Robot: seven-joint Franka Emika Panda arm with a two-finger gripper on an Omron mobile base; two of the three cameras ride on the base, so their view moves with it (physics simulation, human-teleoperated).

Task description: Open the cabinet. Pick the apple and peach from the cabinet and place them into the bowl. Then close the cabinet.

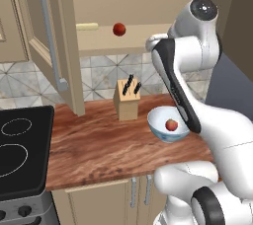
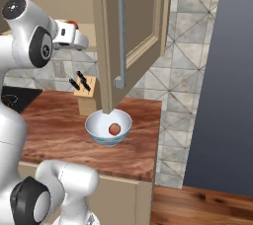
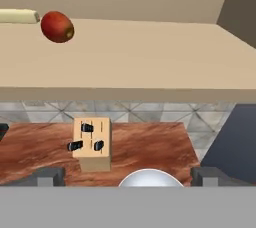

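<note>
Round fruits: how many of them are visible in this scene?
2. One reddish fruit lies on the open cabinet's shelf beside a pale long item; another is inside the bowl. More could be hidden.

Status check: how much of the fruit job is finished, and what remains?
Done: the cabinet stands open, and one reddish fruit already lies in the bowl.
In hand: the gripper is at the open shelf with nothing between its fingers; I cannot tell which fruit is which.
Left: the second red fruit on the shelf beside a pale long item, then closing the doors.
</note>
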